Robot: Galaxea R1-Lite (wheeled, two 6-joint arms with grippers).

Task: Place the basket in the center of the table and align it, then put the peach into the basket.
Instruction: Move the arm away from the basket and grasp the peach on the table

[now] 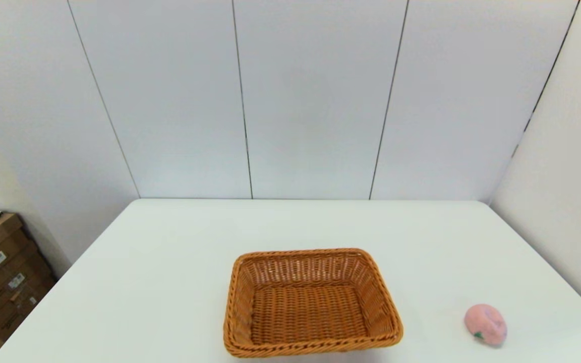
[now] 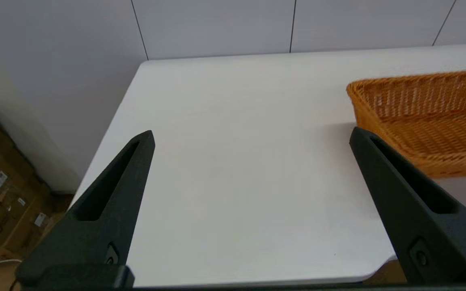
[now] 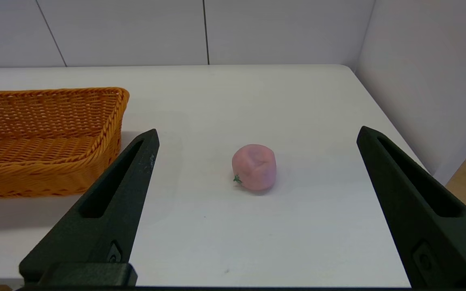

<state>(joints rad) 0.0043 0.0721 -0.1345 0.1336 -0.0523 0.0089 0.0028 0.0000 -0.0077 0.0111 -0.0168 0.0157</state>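
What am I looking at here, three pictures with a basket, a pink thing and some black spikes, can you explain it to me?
This is a two-armed robot at a white table. One picture comes from a camera on its head, looking down at the table. The other two come from cameras on its wrists. The black spikes are the fingers of each arm's end effector, seen from behind.

The left end effector is open over bare table, with the basket off to one side. The right end effector is open too, facing the peach, a small pink toy.

On the table lie an empty wicker basket and the peach to its right. Nothing is held.
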